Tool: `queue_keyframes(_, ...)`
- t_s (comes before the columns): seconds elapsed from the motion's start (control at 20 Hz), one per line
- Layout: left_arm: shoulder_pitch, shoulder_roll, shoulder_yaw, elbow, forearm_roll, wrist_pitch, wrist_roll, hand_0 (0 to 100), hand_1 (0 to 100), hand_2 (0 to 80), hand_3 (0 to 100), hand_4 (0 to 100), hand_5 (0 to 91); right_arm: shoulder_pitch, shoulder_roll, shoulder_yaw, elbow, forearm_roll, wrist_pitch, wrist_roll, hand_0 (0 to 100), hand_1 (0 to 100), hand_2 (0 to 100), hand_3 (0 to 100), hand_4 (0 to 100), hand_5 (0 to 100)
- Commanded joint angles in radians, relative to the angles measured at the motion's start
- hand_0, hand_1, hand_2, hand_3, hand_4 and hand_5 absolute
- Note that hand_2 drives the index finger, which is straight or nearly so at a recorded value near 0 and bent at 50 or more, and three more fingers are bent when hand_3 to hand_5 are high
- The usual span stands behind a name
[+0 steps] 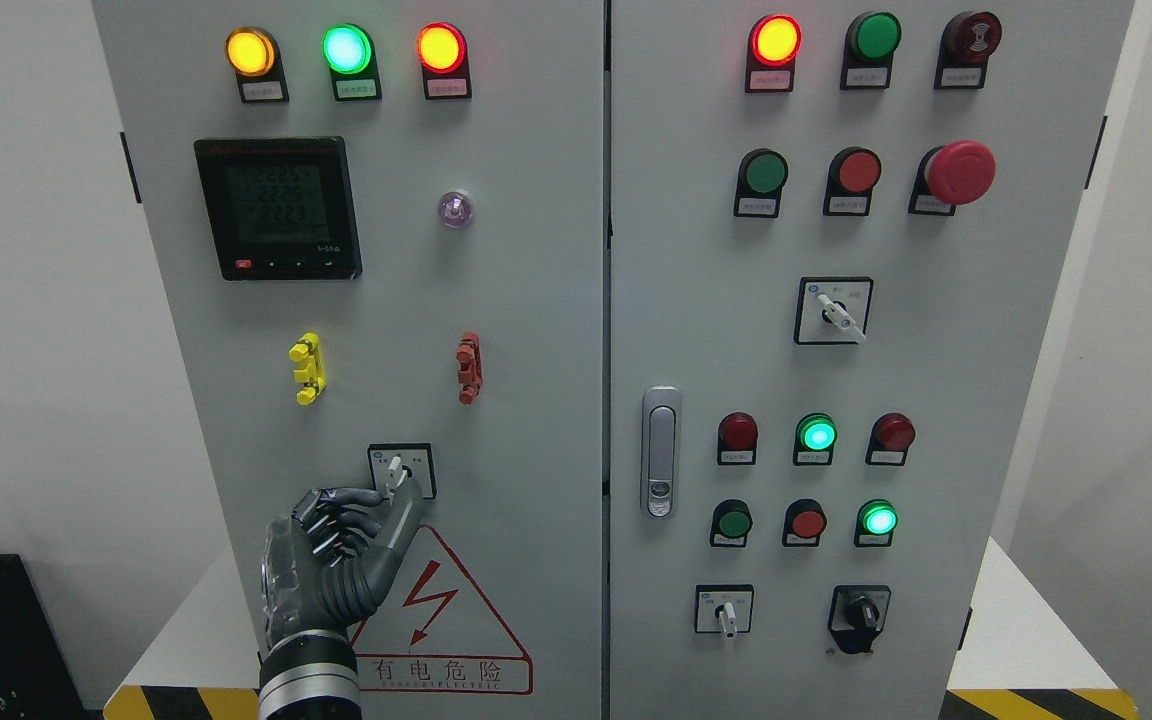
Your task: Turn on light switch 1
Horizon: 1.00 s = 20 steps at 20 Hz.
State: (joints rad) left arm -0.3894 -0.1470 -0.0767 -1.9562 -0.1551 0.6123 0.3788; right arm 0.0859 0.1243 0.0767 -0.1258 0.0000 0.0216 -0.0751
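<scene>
reaching up from the lower left, the left hand (341, 560) is right at the small switch (397, 472) low on the left cabinet door (536, 400), so the step in hand looks like the approach and first contact, with the turn itself not yet made. the switch's white lever sits at the hand's fingertips, about upright in its black-framed square. the thumb (404, 510) stretches up along the right side until its tip meets or nearly meets the base of the lever, while the fingers other than the index are curled in toward the palm, just left of and below the switch. from where i stand the hand is mostly closed; whether the thumb truly presses the lever, or the hand has hold of it, i cannot tell.

the next move, as i judge it, calls for a small twist on that lever, kept short and steady so the tip does not slide off such a narrow part. the red and white warning triangle (441, 620) lies just right of the wrist, below the switch. a yellow clip (307, 368) and a red clip (470, 368) sit well above the hand, and the dark meter screen (278, 208) higher again. the right hand does not show at all.
</scene>
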Motion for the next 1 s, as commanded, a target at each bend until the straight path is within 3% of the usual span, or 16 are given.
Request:
queue_keyframes(0.0, -0.003, -0.002, -0.002, 0.0, -0.001, 0.009, 0.0, 10, 70, 56.6, 83, 91, 81.5, 0.0, 0.0, 0.0, 0.0, -0.025, 0.0, 0.0, 0, 0, 0, 0, 0, 0)
queue_keyframes(0.95, -0.016, -0.002, -0.003, 0.0, -0.014, 0.03, -0.001, 12, 70, 58.8, 86, 93, 84.4, 0.0, 0.0, 0.0, 0.0, -0.025, 0.0, 0.0, 0, 0, 0, 0, 0, 0)
